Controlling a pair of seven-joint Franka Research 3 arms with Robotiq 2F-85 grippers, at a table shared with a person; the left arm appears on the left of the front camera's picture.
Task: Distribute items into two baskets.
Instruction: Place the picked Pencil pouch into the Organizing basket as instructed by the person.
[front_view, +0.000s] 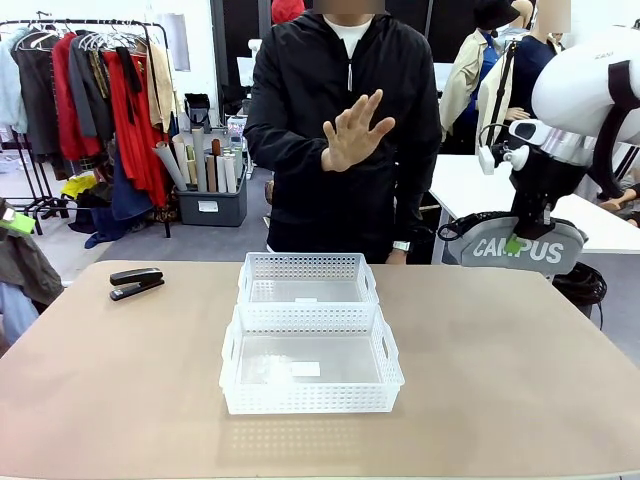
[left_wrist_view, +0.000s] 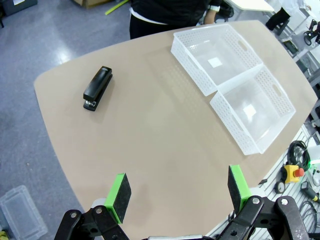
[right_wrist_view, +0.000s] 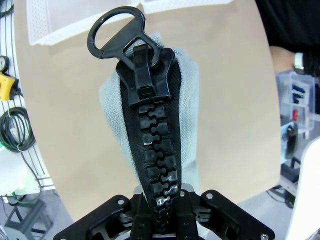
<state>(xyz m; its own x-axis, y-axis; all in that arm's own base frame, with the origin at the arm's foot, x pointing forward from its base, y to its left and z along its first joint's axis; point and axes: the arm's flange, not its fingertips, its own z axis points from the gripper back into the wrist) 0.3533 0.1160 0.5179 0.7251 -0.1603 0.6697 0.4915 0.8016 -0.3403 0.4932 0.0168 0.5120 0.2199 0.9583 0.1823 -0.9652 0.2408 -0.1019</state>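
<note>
Right: right gripper (front_view: 514, 238) clamped shut on pouch (front_view: 545, 250), held high past table (front_view: 500, 380) edge, long axis level. Two empty baskets (front_view: 310, 400) sat down-left of it, bare tabletop between. Left gripper (left_wrist_view: 180, 192) hovered wide open, empty; stapler (left_wrist_view: 97, 88) ahead-left, nearer that arm.

Front across table (front_view: 500, 370), left wrist high over table, right wrist close-up

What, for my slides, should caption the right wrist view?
Right tool clamps grey fabric zip pouch along its black zipper, above the tan table.
</note>
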